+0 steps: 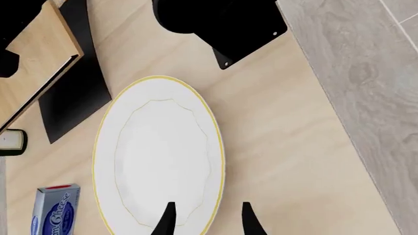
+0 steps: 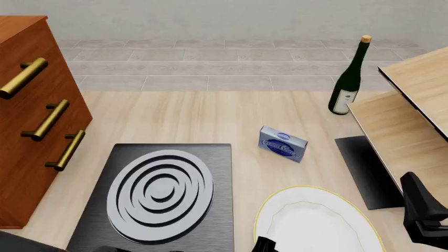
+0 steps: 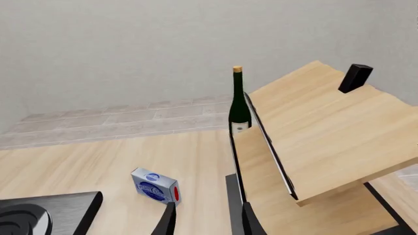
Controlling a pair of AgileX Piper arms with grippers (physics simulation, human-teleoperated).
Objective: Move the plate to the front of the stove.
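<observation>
Left wrist view: left gripper (image 1: 205, 220) spread astride plate (image 1: 160, 156) rim; stiff, slick, breakable, so pinch the edge.

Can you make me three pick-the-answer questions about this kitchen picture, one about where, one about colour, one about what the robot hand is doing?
1. Where is the plate?
A. right of the stove
B. on the stove
C. beside the bottle

2. What colour is the plate's rim?
A. red
B. yellow-gold
C. green

3. What is the left gripper doing?
A. holding the blue box
B. open at the plate's edge
C. shut on the bottle

Answers: 1 A, it lies on the table by the stove. 2 B, a thin gold line. 3 B, its fingers are spread at the rim.
</observation>
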